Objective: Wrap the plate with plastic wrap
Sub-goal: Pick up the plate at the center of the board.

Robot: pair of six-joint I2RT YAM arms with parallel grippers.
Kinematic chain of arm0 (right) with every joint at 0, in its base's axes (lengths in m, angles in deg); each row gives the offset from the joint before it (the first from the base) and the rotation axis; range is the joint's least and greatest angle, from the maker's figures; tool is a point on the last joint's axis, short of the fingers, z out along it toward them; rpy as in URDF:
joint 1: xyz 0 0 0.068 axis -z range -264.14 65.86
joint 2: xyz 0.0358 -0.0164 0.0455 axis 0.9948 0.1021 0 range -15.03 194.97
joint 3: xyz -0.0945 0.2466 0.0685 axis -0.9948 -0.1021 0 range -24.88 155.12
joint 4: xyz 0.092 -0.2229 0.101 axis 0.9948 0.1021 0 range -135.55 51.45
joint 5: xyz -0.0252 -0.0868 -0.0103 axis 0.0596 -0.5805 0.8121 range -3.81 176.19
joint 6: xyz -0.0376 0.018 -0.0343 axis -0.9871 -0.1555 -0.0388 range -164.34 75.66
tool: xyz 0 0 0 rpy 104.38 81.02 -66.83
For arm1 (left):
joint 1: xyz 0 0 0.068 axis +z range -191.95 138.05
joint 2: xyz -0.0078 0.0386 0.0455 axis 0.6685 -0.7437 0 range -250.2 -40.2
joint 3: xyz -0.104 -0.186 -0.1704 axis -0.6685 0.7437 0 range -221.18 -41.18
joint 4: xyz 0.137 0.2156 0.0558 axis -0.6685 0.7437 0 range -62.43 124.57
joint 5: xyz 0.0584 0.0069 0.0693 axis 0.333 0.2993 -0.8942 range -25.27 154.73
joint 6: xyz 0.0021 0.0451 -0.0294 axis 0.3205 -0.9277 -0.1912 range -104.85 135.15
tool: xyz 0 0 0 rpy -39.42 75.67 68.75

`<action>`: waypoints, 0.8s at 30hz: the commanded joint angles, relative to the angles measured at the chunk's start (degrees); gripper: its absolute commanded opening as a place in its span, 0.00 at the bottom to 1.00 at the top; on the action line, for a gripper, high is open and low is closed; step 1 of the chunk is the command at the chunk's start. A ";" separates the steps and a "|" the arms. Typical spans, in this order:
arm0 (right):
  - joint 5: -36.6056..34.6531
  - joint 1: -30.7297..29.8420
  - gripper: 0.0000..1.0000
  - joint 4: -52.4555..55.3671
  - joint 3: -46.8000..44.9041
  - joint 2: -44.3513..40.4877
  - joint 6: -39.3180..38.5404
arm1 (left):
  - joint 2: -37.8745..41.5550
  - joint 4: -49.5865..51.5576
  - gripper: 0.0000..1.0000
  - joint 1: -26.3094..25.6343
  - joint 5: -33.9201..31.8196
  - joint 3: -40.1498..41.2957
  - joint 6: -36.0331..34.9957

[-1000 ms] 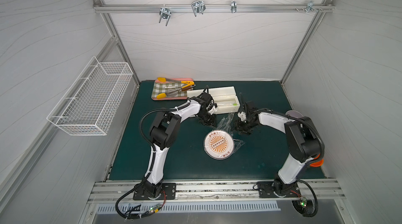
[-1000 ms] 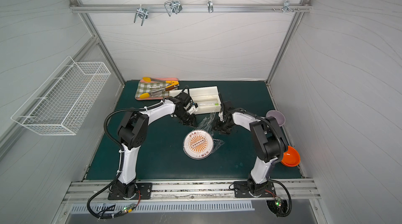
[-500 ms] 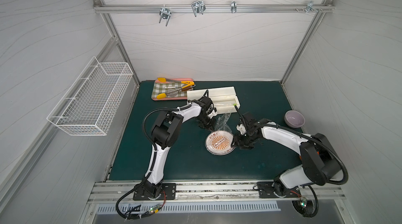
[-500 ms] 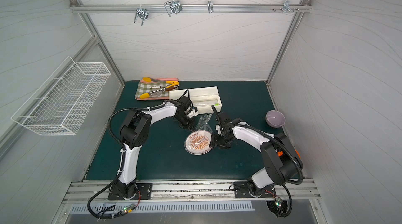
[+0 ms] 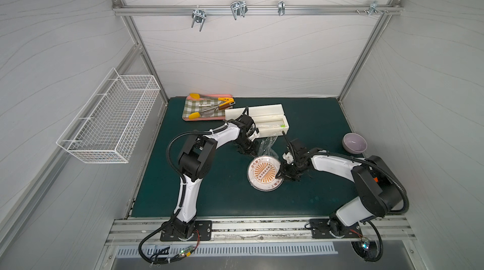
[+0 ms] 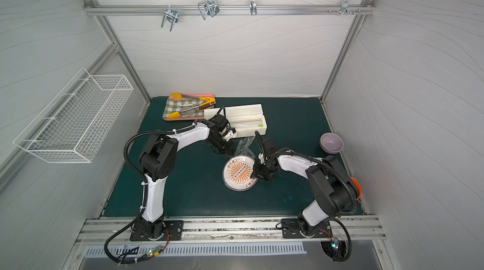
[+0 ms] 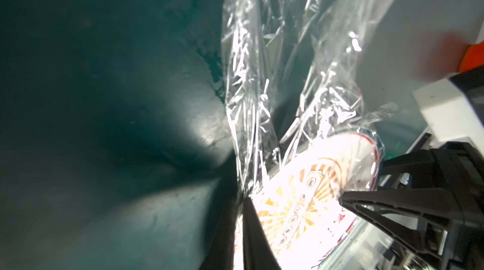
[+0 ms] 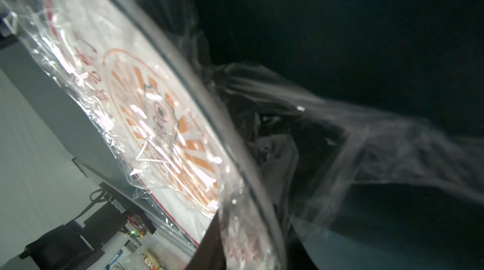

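Observation:
The plate [image 5: 265,173] [image 6: 239,174], white with an orange sunburst, sits mid-mat under crinkled plastic wrap [image 5: 267,145] [image 6: 245,145]. The film runs from the plate's far rim towards the cream dispenser box [image 5: 262,122] [image 6: 241,122]. My left gripper [image 5: 252,152] [image 7: 242,200] is at that far rim, shut on the plastic wrap [image 7: 288,72]. My right gripper [image 5: 279,175] [image 8: 251,242] grips the plate's right rim, one finger over the film-covered face [image 8: 117,85] and one under it. The plate looks tilted; I cannot tell if it is off the mat.
A green-checked tray [image 5: 195,118] with tongs lies at the back left, touching the dispenser box. A pale purple bowl [image 5: 355,143] stands at the right, and an orange bowl [image 6: 356,187] shows behind the right arm. A wire basket [image 5: 112,119] hangs on the left wall.
My right gripper has come from beside the dispenser box to the plate's right rim and closed on it. The left gripper has shut on the film.

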 commanded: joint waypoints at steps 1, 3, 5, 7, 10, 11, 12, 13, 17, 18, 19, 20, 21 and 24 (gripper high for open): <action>1.27 0.45 0.17 -10.68 -5.21 -0.47 2.56 | 1.47 -1.65 0.10 0.91 -0.68 1.42 0.95; 3.20 1.68 0.12 -17.20 -9.12 -1.90 4.21 | 2.14 -2.33 0.08 1.84 0.04 2.12 1.97; 4.96 2.52 0.09 -21.33 -11.39 -2.95 4.78 | 2.74 -2.34 0.07 2.41 0.14 2.27 2.40; 5.98 3.15 0.05 -23.07 -12.10 -4.27 4.14 | 3.35 -2.25 0.06 2.84 0.09 2.71 2.64; 8.04 4.68 0.00 -23.52 -12.23 -5.92 2.92 | 4.93 -2.66 0.05 4.46 -0.01 4.28 3.42; 9.10 5.41 0.00 -23.82 -12.51 -6.07 2.83 | 5.60 -3.01 0.05 5.17 0.11 4.95 3.64; 10.52 6.50 0.00 -24.57 -12.94 -6.15 2.98 | 6.39 -3.58 0.05 6.04 0.34 5.79 4.10; 12.03 7.21 0.00 -25.20 -13.32 -5.99 2.92 | 7.06 -3.93 0.05 6.92 0.61 6.35 4.38; 17.48 7.94 0.00 -26.96 -13.24 -4.73 1.69 | 7.69 -3.88 0.05 7.65 1.20 6.97 4.47; 18.60 7.94 0.00 -28.13 -13.32 -4.64 2.10 | 7.57 -4.13 0.06 7.63 1.44 7.30 4.79; 19.92 7.95 0.00 -29.08 -13.42 -4.75 2.55 | 7.43 -4.27 0.06 7.64 1.50 7.73 4.93; 20.88 7.94 0.00 -29.87 -13.42 -5.05 2.92 | 7.29 -4.19 0.06 7.63 1.35 8.07 4.85; 21.93 7.94 0.00 -30.91 -13.42 -5.60 3.32 | 7.18 -3.74 0.06 7.68 0.91 8.25 4.68; 24.36 8.01 0.00 -31.70 -13.33 -7.78 3.45 | 7.05 -2.80 0.07 7.97 0.69 8.31 4.24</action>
